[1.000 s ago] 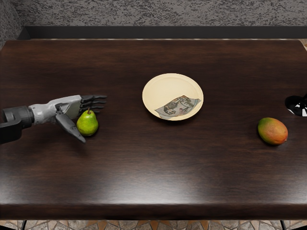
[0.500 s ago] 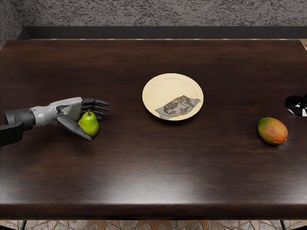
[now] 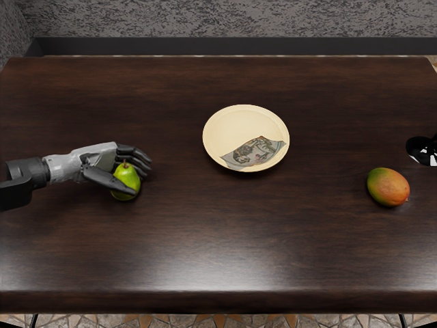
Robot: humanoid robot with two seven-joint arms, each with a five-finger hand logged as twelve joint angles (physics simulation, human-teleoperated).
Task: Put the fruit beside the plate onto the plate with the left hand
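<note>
A green pear (image 3: 128, 179) stands on the dark table left of centre. My left hand (image 3: 123, 172) comes in from the left edge and is closed around it, thumb across the front and dark fingers curled behind. The cream plate (image 3: 232, 124) with a printed patch on its lower right lies at the table's middle, well to the right of the pear. A red-green mango (image 3: 388, 186) lies far to the right. Only a dark bit of the right hand (image 3: 423, 149) shows at the right edge.
The dark wooden table (image 3: 218, 246) fills the view, with a grey wall behind its far edge. Bare wood lies between the pear and the plate.
My left hand's thumb and fingers have closed in from a loose cradle to a grasp around the pear. The pear has barely shifted.
</note>
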